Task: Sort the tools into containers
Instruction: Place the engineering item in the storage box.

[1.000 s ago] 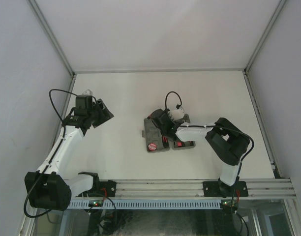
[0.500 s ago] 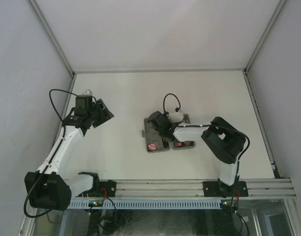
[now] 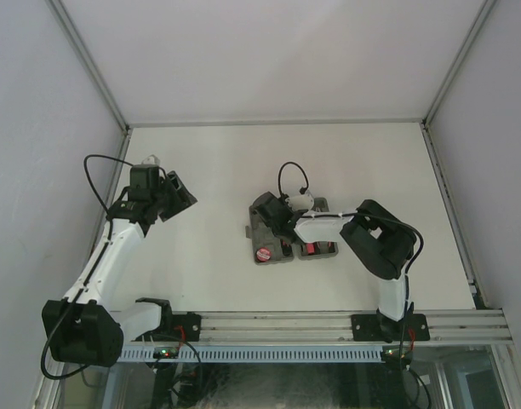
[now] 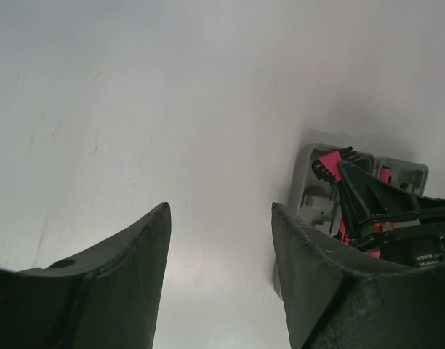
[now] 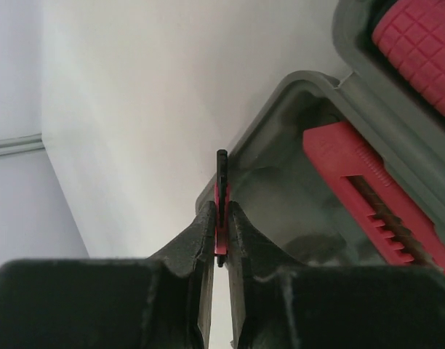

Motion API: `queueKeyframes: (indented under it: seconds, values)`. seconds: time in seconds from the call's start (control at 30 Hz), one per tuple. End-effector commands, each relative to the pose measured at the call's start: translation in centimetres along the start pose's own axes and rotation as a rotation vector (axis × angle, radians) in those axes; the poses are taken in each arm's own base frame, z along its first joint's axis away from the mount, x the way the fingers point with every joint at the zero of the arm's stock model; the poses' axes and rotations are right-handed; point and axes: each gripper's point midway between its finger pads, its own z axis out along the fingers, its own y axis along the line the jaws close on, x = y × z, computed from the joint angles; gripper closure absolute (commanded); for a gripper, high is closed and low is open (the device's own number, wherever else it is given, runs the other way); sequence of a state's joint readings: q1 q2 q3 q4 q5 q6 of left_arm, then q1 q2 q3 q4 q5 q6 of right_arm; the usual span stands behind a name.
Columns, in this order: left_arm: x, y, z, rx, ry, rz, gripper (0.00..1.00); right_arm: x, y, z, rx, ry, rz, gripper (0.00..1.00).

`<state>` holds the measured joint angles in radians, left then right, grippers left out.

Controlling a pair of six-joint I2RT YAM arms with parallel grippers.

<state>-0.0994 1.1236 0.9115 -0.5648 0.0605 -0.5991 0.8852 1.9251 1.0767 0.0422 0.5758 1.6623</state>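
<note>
Left tool (image 4: 219, 212) agape — grey case (image 4: 310, 166) beyond, red tools (image 4: 329, 161) inside

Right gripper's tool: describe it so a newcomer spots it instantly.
Find the grey tool case mid-table; the right gripper is at its left half. Pinched in it is a thin red-and-black tool. Unlike the broad red pieces lying in the recesses, it is sliver-narrow and held.

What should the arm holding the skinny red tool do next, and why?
Probably slide it inward over the grey case, then lower: the right arm's jaws pinch the thin tool at the case's rim, not yet above a slot.
</note>
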Motion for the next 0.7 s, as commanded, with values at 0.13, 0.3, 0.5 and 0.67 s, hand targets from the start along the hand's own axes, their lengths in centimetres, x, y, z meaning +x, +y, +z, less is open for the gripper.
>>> queueKeyframes:
  seconds: [0.13, 0.3, 0.5, 0.67]
  values:
    - [-0.6, -0.5, -0.8, 0.034, -0.029, 0.004, 0.38, 0.3, 1.3, -0.3, -0.011, 0.003, 0.027, 0.88]
    - [-0.6, -0.5, -0.8, 0.035, -0.029, 0.003, 0.38, 0.5, 1.5, -0.6, -0.018, 0.018, 0.016, 0.78]
    - [-0.6, -0.5, -0.8, 0.035, -0.028, 0.003, 0.38, 1.0, 1.9, -1.5, -0.025, 0.048, -0.008, 0.71]
    - [-0.6, -0.6, -0.8, 0.037, -0.029, 0.003, 0.38, 1.3, 2.1, -2.7, -0.028, 0.073, -0.036, 0.67]
